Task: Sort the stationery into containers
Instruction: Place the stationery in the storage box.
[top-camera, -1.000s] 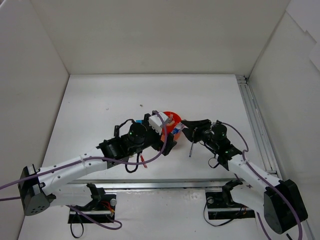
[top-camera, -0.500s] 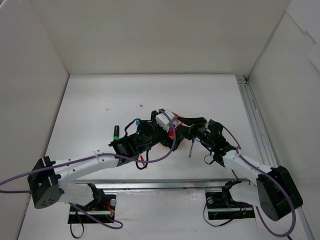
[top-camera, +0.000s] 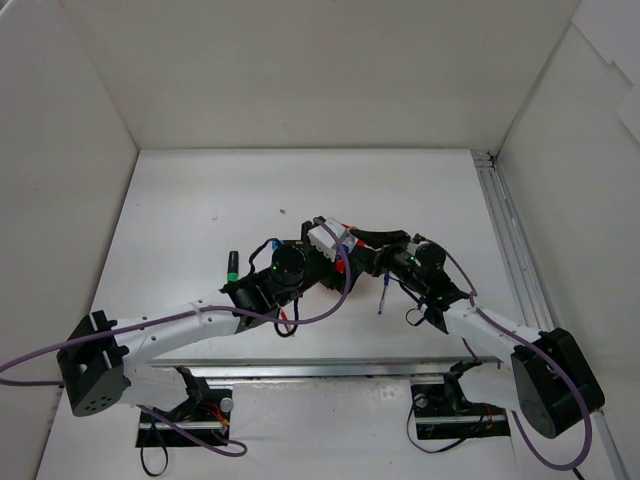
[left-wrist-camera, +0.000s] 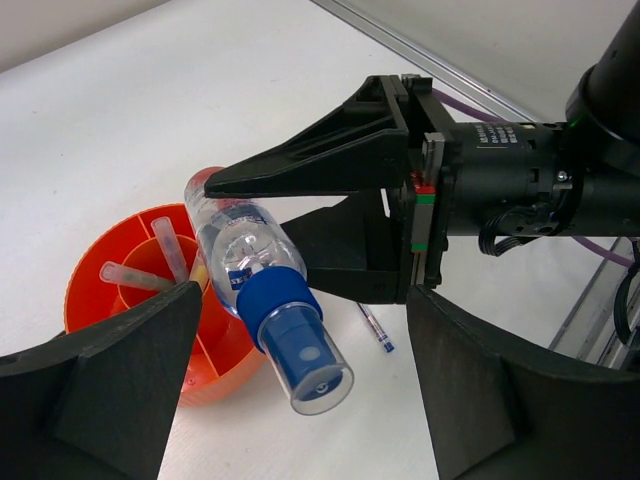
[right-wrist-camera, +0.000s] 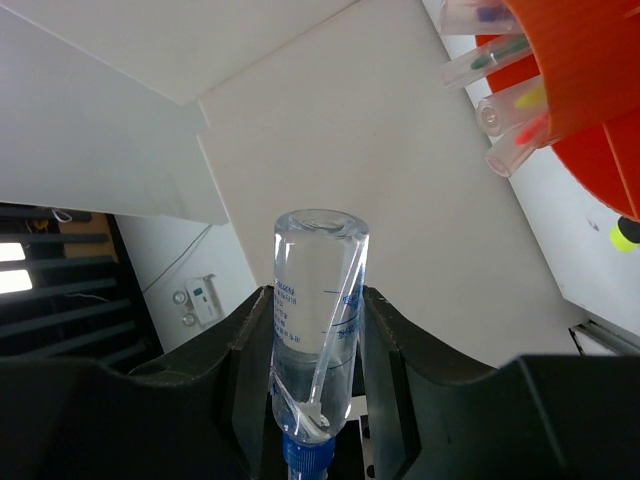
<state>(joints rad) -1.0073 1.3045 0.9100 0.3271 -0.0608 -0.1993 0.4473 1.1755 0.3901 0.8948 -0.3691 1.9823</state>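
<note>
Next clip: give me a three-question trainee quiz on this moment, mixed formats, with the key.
1. True or false: the right gripper is shut on the clear bottle with the blue cap.
2. The left gripper is: A) shut on a pen, B) open, holding nothing, C) clamped on the tub's rim.
3. Fill in: in the left wrist view, a thin pen lies outside the orange tub, on the ____.

Key: 1 true; 2 B; 3 table.
</note>
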